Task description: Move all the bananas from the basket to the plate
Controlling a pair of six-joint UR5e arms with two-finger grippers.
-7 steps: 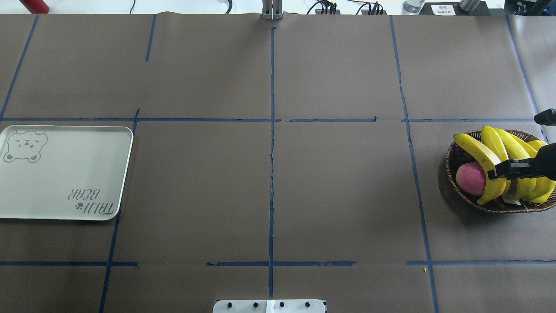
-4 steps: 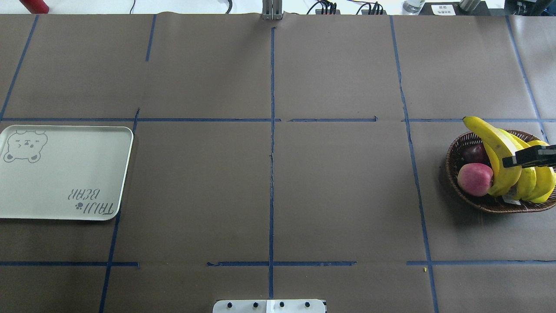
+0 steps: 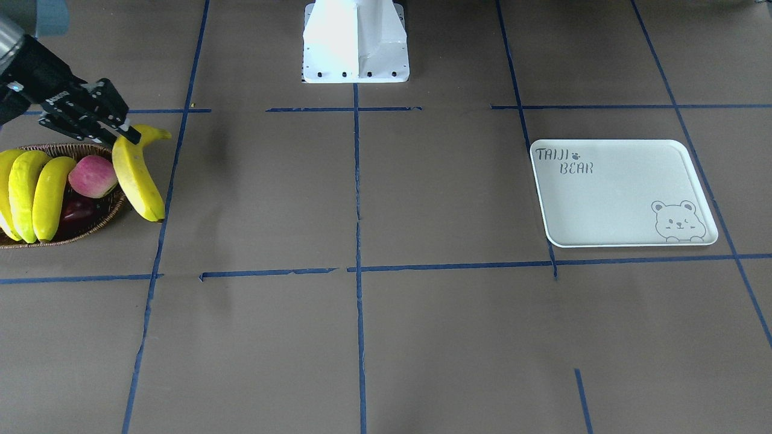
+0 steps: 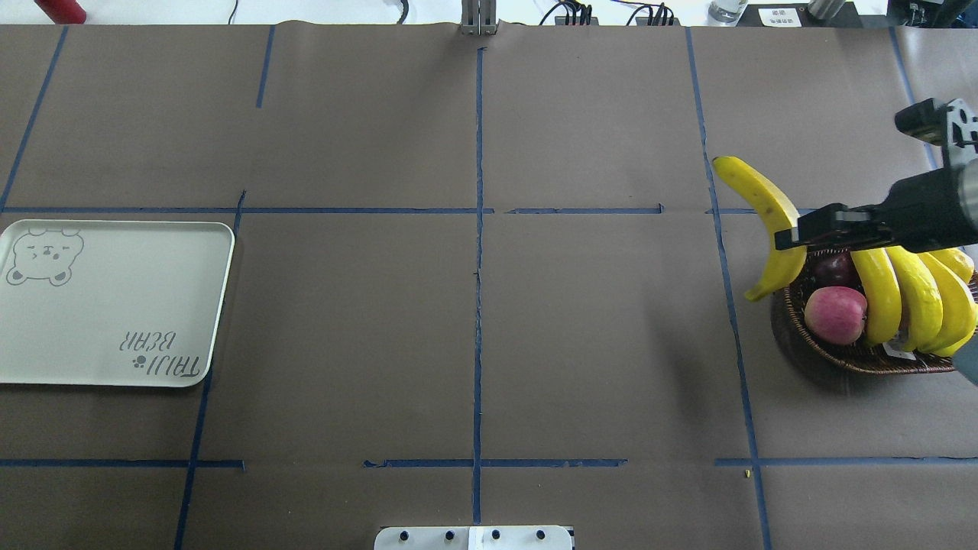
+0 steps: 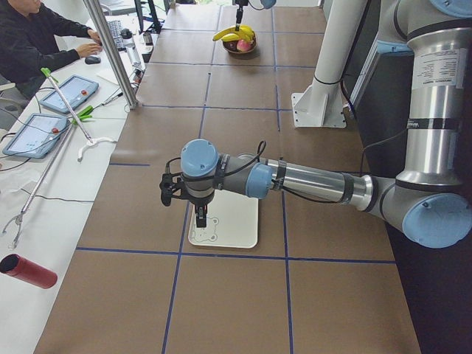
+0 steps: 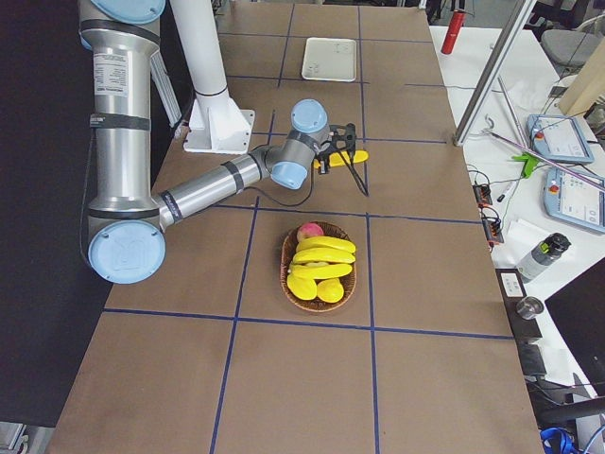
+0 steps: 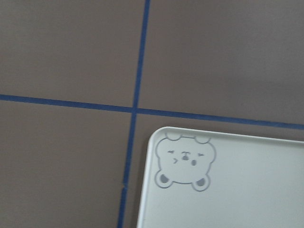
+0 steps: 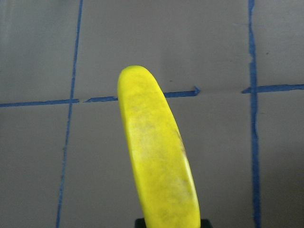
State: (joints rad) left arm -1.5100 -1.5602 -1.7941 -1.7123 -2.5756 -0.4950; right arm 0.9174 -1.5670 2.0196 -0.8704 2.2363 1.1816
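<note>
My right gripper [image 4: 795, 233] is shut on one yellow banana [image 4: 765, 214] and holds it in the air over the basket's inner edge; it also shows in the front view [image 3: 137, 178] and fills the right wrist view [image 8: 159, 156]. Three bananas [image 4: 913, 294] lie in the brown wicker basket [image 4: 825, 353] with a pink-red apple [image 4: 835, 315] and a dark fruit [image 4: 835, 269]. The off-white bear plate [image 4: 114, 305] lies bare at the far left. My left gripper [image 5: 200, 218] hangs over the plate [image 5: 228, 228]; I cannot tell whether it is open.
The robot's white base [image 3: 356, 42] stands at the table's near middle edge. A metal post [image 4: 478, 19] and a red cylinder [image 4: 61, 9] stand at the far edge. An operator [image 5: 37, 37] sits at a side desk. Blue tape lines cross the brown table.
My right gripper has lifted one banana up out of the basket and carried it toward the table's middle. The apple and the other bananas have shifted slightly in the basket.
</note>
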